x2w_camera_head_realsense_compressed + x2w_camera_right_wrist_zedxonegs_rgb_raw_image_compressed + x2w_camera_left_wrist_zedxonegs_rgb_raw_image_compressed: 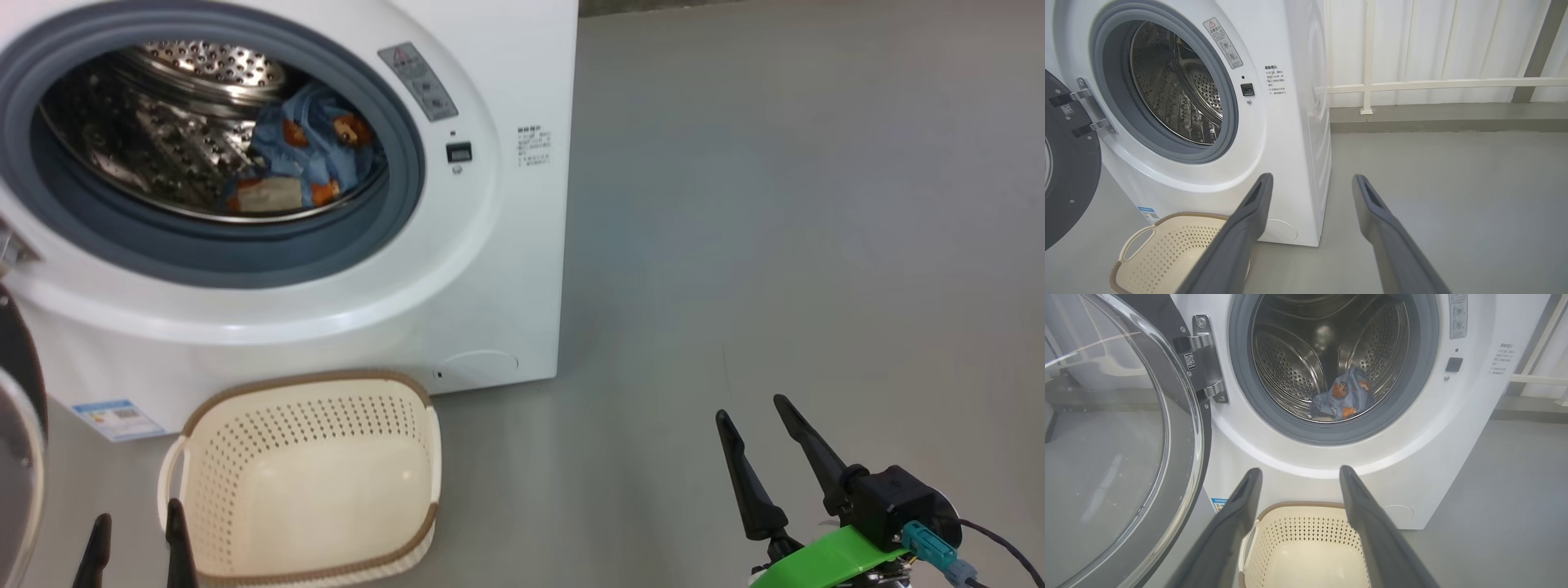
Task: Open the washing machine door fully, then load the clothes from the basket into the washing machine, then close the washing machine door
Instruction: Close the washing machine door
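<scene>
We take the washing machine (490,122) as our landmark. Its round opening faces us, and the drum's axis runs straight back into the cabinet. The washing machine door (1126,457) hangs from the hinge on the machine's left edge. It is swung well clear of the opening, with its inner face and bulging glass turned towards the space before the machine.

The clothes (310,155) lie inside the drum as a crumpled blue bundle, low and towards the side away from the hinge. We cannot make out a clear long axis in them.

The basket (310,474) stands on the floor (775,245) just before the machine's front, below the opening, with its mouth upward and bare inside. Its handles sit at the ends that lie along the machine's front.

Our left gripper (137,512) hovers on the near side of the basket, pointing at the machine, fingers spread wide and holding nothing. Our right gripper (751,407) hangs beyond the machine's right corner over the floor, equally wide and holding nothing.
</scene>
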You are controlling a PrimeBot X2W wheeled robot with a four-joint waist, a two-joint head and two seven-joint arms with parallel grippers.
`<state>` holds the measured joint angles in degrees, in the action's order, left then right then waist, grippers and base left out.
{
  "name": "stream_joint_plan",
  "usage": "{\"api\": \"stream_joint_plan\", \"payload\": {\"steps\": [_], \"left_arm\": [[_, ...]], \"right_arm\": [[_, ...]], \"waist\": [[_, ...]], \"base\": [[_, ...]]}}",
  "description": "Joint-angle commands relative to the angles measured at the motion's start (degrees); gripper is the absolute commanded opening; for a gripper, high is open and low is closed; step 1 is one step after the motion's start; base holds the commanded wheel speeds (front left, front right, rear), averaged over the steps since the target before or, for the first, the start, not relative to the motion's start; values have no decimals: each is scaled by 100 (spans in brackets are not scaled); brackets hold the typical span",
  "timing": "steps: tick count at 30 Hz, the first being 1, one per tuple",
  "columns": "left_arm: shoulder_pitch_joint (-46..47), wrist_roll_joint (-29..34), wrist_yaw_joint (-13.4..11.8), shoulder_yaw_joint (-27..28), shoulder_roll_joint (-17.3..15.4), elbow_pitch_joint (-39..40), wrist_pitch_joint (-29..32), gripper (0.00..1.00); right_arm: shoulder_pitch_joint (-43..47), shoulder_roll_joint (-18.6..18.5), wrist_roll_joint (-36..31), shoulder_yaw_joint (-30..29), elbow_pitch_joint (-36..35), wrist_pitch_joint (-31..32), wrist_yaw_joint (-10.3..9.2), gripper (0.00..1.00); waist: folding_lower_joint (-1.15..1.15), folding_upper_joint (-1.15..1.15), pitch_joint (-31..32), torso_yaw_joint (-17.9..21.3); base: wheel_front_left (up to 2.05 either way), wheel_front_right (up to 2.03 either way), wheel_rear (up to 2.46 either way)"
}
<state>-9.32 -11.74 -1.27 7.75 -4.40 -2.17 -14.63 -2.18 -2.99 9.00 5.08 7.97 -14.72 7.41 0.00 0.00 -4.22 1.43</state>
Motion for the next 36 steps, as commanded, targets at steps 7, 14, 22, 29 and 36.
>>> {"api": "stream_joint_plan", "payload": {"steps": [7,14,22,29,36], "left_arm": [[261,17,-24,183,-75,139,-37,100],[275,39,-26,167,-53,128,-37,100],[279,51,1,166,-32,123,-37,100],[240,105,47,164,-20,156,-37,100],[201,132,52,186,0,182,-37,100]], "right_arm": [[-112,12,-60,136,-152,-28,8,100],[-119,12,-47,136,-142,-28,8,100],[-102,12,-56,130,-135,-28,8,100],[-78,12,-70,143,-122,-28,8,100],[-64,12,-86,155,-114,-28,8,100]], "waist": [[0,0,-25,-4],[0,0,-37,-8],[0,0,-21,-10],[0,0,11,-11],[0,0,34,-15]], "base": [[-166,166,0],[-58,58,0],[0,0,0],[0,0,0],[0,0,0]]}}
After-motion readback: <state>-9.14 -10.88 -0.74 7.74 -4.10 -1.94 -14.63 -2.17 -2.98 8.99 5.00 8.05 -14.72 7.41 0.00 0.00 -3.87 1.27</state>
